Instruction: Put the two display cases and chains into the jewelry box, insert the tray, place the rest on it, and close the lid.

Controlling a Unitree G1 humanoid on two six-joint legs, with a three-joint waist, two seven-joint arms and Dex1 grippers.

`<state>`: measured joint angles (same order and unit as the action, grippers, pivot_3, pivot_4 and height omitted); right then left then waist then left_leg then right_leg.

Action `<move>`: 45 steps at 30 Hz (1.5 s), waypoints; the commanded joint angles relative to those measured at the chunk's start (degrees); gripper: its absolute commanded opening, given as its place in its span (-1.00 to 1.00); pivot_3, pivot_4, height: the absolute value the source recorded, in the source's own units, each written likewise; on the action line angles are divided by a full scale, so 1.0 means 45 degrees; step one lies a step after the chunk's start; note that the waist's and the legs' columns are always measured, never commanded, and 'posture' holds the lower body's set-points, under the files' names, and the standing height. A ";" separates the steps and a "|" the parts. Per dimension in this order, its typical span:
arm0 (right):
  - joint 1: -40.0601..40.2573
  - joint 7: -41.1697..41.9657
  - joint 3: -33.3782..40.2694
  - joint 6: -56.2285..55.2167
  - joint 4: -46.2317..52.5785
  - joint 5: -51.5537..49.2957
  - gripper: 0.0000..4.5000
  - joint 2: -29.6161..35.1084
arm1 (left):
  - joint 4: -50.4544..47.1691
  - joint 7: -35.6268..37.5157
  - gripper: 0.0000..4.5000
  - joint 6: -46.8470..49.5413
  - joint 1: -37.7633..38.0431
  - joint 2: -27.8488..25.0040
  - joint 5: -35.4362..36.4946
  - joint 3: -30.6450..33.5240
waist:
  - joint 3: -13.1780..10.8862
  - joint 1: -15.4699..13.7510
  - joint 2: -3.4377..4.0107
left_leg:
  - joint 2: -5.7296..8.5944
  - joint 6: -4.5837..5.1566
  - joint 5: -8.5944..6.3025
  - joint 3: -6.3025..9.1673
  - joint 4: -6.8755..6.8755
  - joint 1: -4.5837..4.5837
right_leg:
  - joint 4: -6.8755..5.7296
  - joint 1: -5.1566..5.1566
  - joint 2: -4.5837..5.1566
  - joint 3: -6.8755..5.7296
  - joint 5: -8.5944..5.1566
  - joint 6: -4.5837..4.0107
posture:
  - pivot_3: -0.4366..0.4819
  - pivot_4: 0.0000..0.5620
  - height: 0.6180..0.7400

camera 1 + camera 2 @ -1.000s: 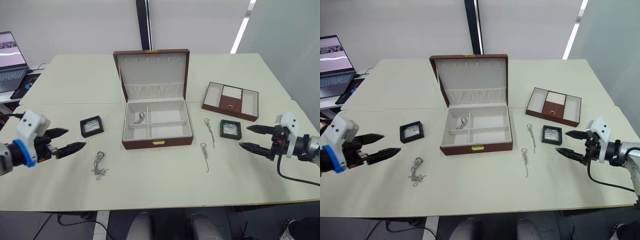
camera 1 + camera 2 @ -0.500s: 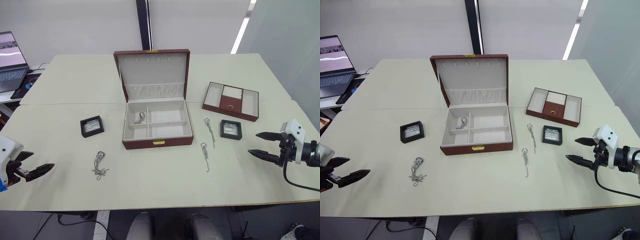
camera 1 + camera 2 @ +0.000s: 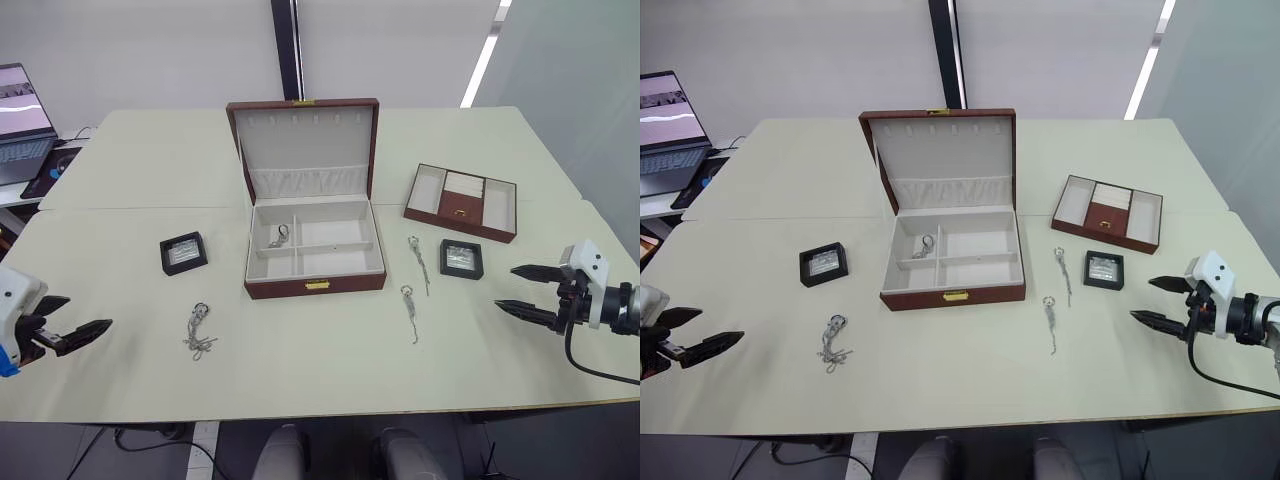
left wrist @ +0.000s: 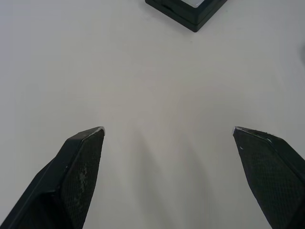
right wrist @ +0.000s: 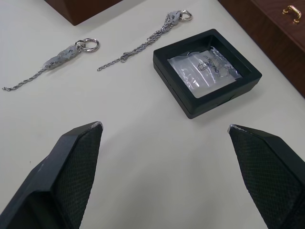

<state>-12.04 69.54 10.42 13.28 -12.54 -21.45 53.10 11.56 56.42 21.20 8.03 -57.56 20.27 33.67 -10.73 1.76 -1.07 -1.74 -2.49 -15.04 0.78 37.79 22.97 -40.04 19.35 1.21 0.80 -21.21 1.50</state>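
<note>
The brown jewelry box [image 3: 316,285] stands open mid-table, lid upright, with one chain [image 3: 278,237] in its left compartment. A black display case [image 3: 184,252] lies left of it and a loose chain [image 3: 200,333] nearer me. A second display case [image 3: 461,258] and two chains [image 3: 418,262] [image 3: 409,310] lie right of the box. The brown tray [image 3: 500,205] sits at the back right. My left gripper [image 3: 89,311] is open near the table's front left edge, well short of the left case [image 4: 186,9]. My right gripper [image 3: 505,287] is open and empty just right of the right case [image 5: 207,71].
A laptop [image 3: 20,120] stands on a side desk at the far left. The table's front edge runs nearer me than both grippers. Bare tabletop lies between the box and the front edge.
Both arms have drawn back from the display cases toward the table's outer edges; in the last half second the left gripper edged slightly forward. The objects have not moved.
</note>
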 commanded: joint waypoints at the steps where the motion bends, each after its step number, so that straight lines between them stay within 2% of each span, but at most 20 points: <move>1: -0.0294 -0.0080 0.0252 0.0164 0.0888 -0.0410 1.00 -0.0158 | -0.1326 -0.0766 0.98 0.0348 -0.0031 0.0914 0.0806 0.0800 | 0.0000 -0.0003 0.0000 | -0.0001 0.0000 0.0000 0.0001 0.0003 0.0002 | -0.0001 0.0000 0.0000 -0.0002 0.0000 0.0000 | -0.05 -0.47 1.00; 5: -0.0185 -0.0103 -0.0025 0.1139 0.2991 -0.1232 1.00 -0.0661 | -0.2746 -0.1967 0.98 0.0848 0.0120 0.2255 0.1469 0.1358 | 0.0001 0.0012 -0.0004 | -0.0011 -0.0001 0.0000 0.0008 0.0006 0.0002 | -0.0013 0.0001 -0.0006 -0.0006 0.0000 0.0000 | -0.05 -0.47 1.00; 8: 0.0013 -0.0492 -0.0427 0.1703 0.4732 -0.1953 1.00 -0.1437 | -0.3489 -0.2652 0.98 0.0768 0.0254 0.3173 0.1669 0.1306 | 0.0005 0.0011 -0.0005 | -0.0007 -0.0001 0.0000 0.0009 0.0007 -0.0002 | -0.0012 -0.0005 -0.0005 -0.0003 0.0000 0.0000 | -0.05 -0.47 1.00; 12: 0.0470 -0.1069 -0.1256 0.1314 0.6247 -0.1987 1.00 -0.2894 | -0.4997 -0.3967 0.98 0.0751 0.0457 0.4954 0.1873 0.0852 | 0.0012 -0.0025 -0.0019 | -0.0004 -0.0002 0.0000 0.0014 0.0013 0.0001 | -0.0006 -0.0012 -0.0004 -0.0009 0.0001 0.0002 | -0.05 -0.47 1.00; 17: 0.0511 -0.0956 -0.2502 0.0644 0.6730 -0.1377 1.00 -0.3570 | -0.6856 -0.5639 0.98 -0.0028 0.1540 0.7392 0.1370 -0.0117 | 0.0022 -0.0039 -0.0034 | 0.0010 -0.0002 0.0000 0.0013 0.0026 0.0003 | 0.0005 -0.0022 0.0009 -0.0007 0.0009 0.0017 | -0.05 -0.47 1.00; 22: -0.0097 -0.0731 -0.3364 0.0251 0.6536 -0.0996 1.00 -0.3731 | -0.8018 -0.6756 0.98 -0.0871 0.2102 0.8884 0.0642 -0.1325 | 0.0025 -0.0053 -0.0039 | 0.0003 -0.0003 0.0002 0.0039 0.0029 -0.0014 | -0.0002 -0.0039 -0.0007 -0.0029 0.0034 0.0001 | -0.05 -0.47 1.00; 25: -0.0428 -0.0590 -0.3726 0.0316 0.6466 -0.0920 1.00 -0.3745 | -0.8240 -0.7423 0.98 -0.1343 0.2196 0.9349 -0.0013 -0.1899 | 0.0026 -0.0052 -0.0040 | 0.0008 -0.0002 0.0002 0.0029 0.0030 -0.0022 | 0.0000 -0.0049 -0.0007 -0.0016 0.0038 0.0005 | -0.05 -0.47 1.00; 30: -0.0850 -0.0685 -0.4000 0.0513 0.6421 -0.0928 1.00 -0.3753 | -0.8046 -0.8212 0.98 -0.1687 0.2131 0.9416 -0.1260 -0.2819 | 0.0026 -0.0053 -0.0041 | 0.0008 -0.0002 0.0001 0.0032 0.0029 -0.0020 | 0.0002 -0.0045 -0.0013 -0.0017 0.0038 0.0005 | -0.05 -0.47 1.00; 36: -0.0805 -0.0737 -0.4020 0.0601 0.6513 -0.0928 1.00 -0.3663 | -0.7524 -0.8855 0.98 -0.1299 0.1949 0.9662 -0.1310 -0.3194 | 0.0026 -0.0056 -0.0041 | 0.0008 -0.0002 0.0001 0.0030 0.0030 -0.0018 | 0.0005 -0.0045 -0.0012 -0.0017 0.0038 0.0005 | -0.05 -0.47 1.00; 45: -0.0723 -0.0801 -0.3942 0.0597 0.6467 -0.0943 1.00 -0.3662 | -0.6699 -0.8919 0.98 -0.1225 0.1889 0.9460 -0.1558 -0.3503 | 0.0026 -0.0055 -0.0040 | 0.0009 -0.0002 0.0002 0.0033 0.0030 -0.0021 | 0.0004 -0.0048 -0.0012 -0.0020 0.0038 0.0005 | -0.05 -0.47 1.00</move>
<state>-15.21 66.00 -8.09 16.19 15.25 -25.39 36.23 -19.36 16.71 15.77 16.10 -14.46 13.85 18.21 -10.61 1.51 -1.26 -1.70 -2.50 -15.03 0.92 37.93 22.87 -40.03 19.13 1.16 0.72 -21.04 1.52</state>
